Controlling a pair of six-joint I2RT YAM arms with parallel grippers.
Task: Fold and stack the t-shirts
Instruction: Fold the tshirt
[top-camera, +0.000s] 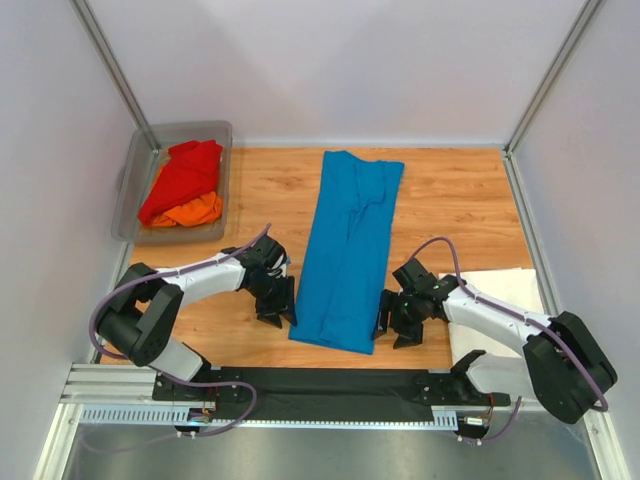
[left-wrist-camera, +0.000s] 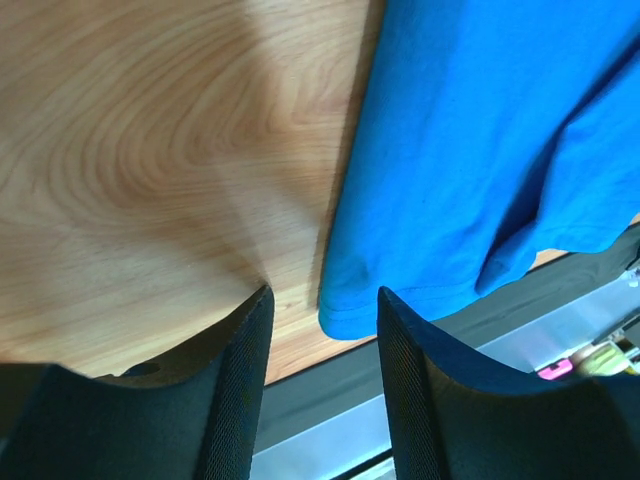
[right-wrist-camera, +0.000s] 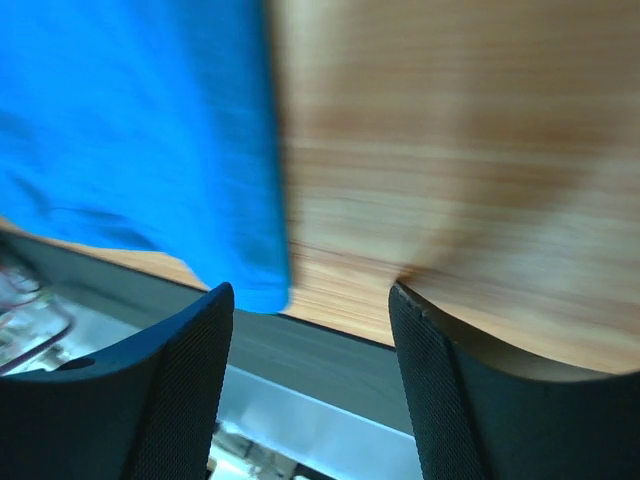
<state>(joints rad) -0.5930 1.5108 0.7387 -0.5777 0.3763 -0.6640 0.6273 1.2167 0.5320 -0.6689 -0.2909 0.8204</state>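
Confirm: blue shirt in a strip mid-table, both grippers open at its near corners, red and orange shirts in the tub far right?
No: the tub holding the red shirt and orange shirt sits far left, per the top view. Rest holds.

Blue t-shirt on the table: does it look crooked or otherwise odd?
Slightly. The blue t-shirt lies as a long folded strip, but it is slanted on the table: its near end sits further left than its far end. Creases cross its far half. No damage shows.
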